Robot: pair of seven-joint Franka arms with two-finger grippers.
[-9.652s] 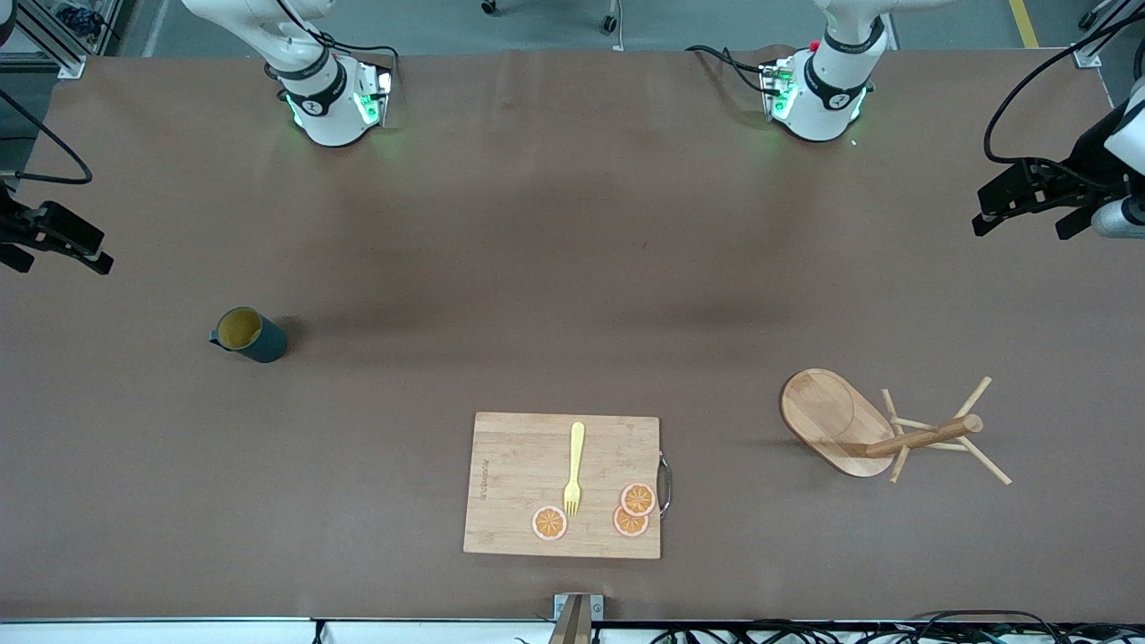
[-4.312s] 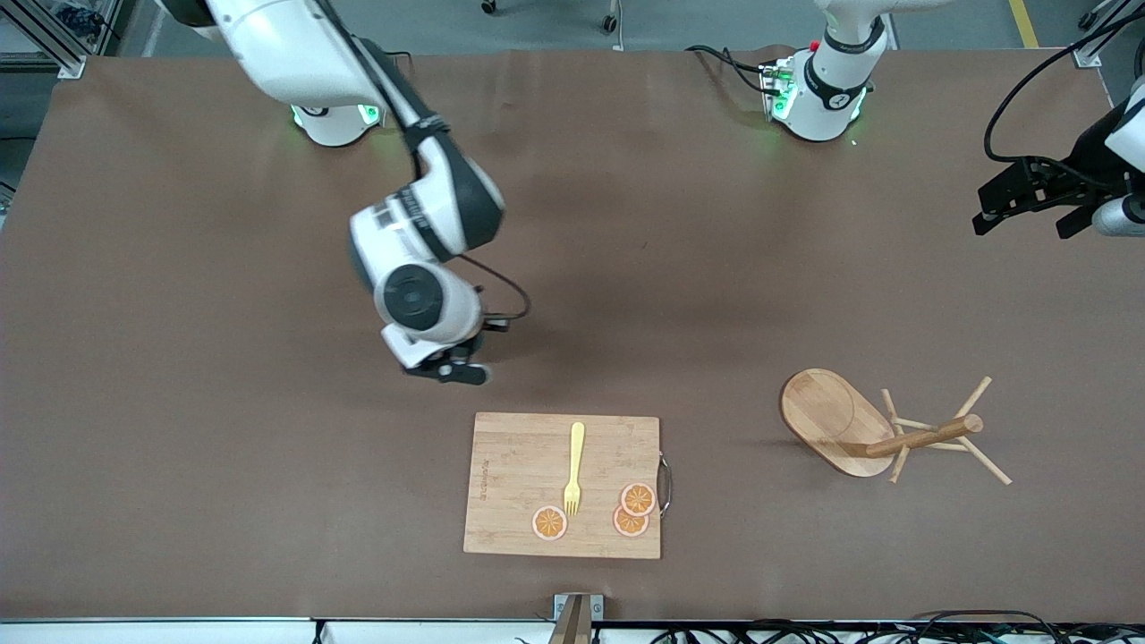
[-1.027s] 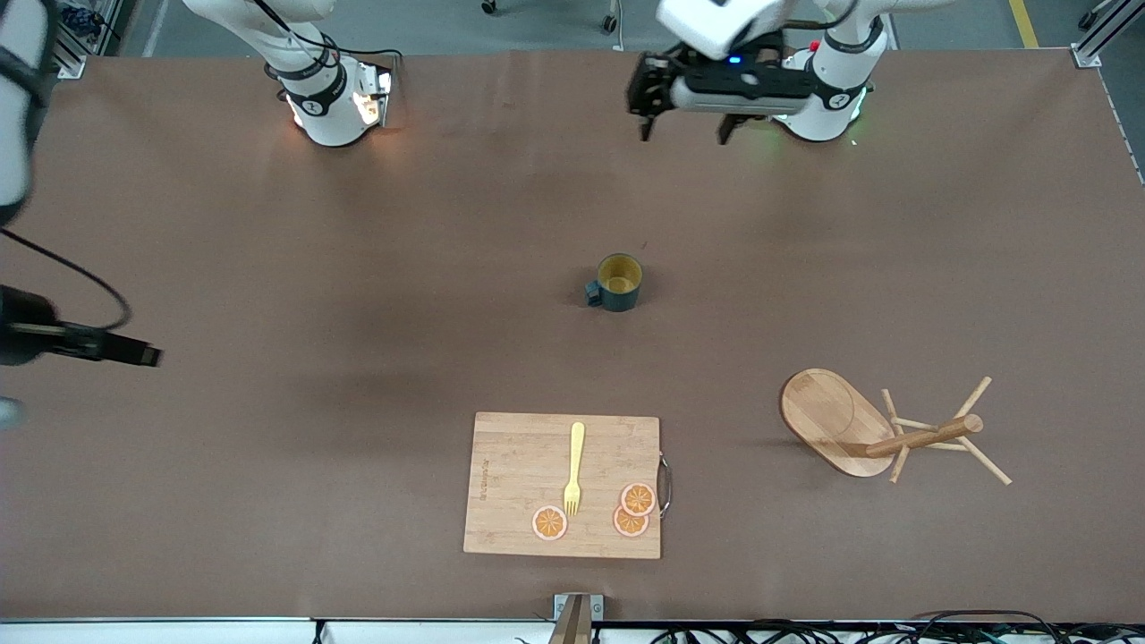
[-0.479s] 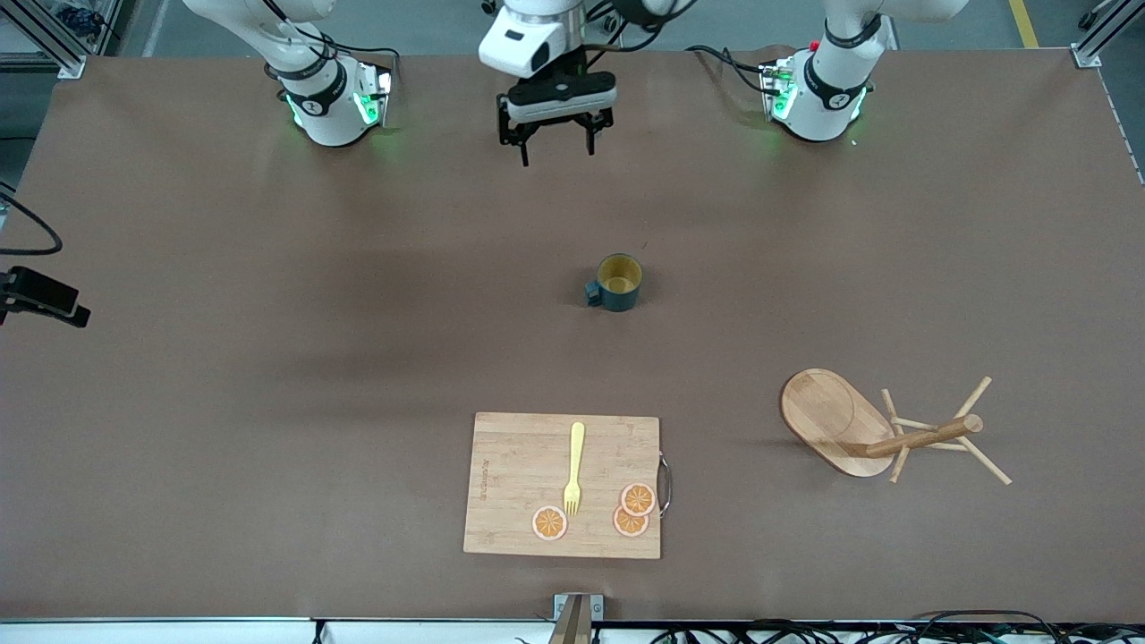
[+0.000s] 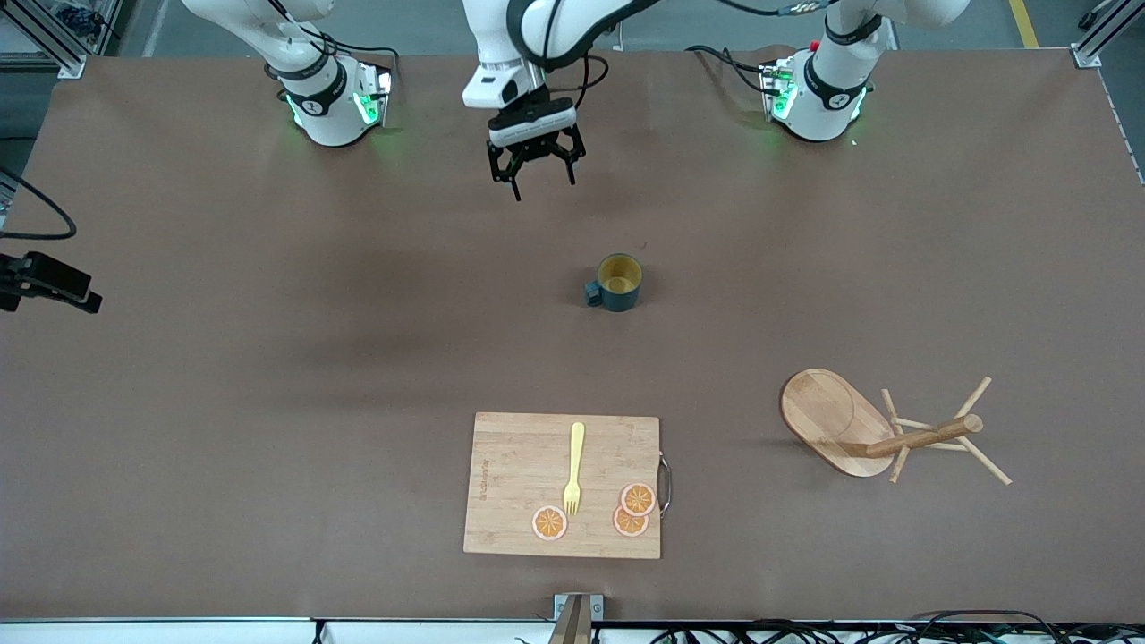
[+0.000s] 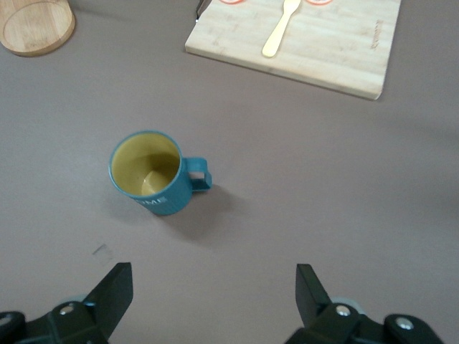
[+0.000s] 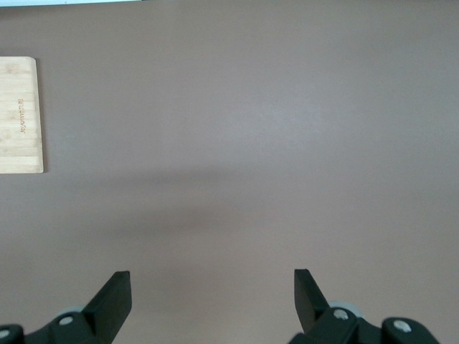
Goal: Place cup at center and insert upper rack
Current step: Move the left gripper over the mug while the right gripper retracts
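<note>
Front view, as the camera across the worktop shows it:
Cup: the teal mug (image 5: 617,283) stands upright near the middle of the brown worktop (image 5: 268,402), yellow inside, handle toward the right arm's end.
Left gripper: the left gripper (image 5: 535,174) hangs with jaws wide and empty over bare worktop between the two arm bases, near the edge where the bases stand; the mug sits well apart from it, nearer to the camera.
Right gripper: the right gripper (image 5: 54,284) shows as a dark shape at the right arm's end of the worktop, far from the mug.
Upper rack: the wooden mug tree (image 5: 881,429) stands upright toward the left arm's end, its oval base (image 5: 827,419) flat on the worktop and the post with its pegs rising from it, nearer to the camera than the mug.
Cutting board: the cutting board (image 5: 564,485) lies near the camera-side edge, carrying a yellow fork (image 5: 574,468) and three orange slices (image 5: 631,510).

Left wrist view:
Cup: the mug (image 6: 153,173) stands ahead of the left gripper's spread fingertips (image 6: 115,292), clear of both, white lettering on its side.
Others: the board (image 6: 315,43) with the fork (image 6: 280,29), and the rack's base (image 6: 36,25).

Right wrist view:
Right gripper: fingertips (image 7: 115,295) stand wide, empty, over bare worktop.
Board: one end of the board (image 7: 20,115) shows.
</note>
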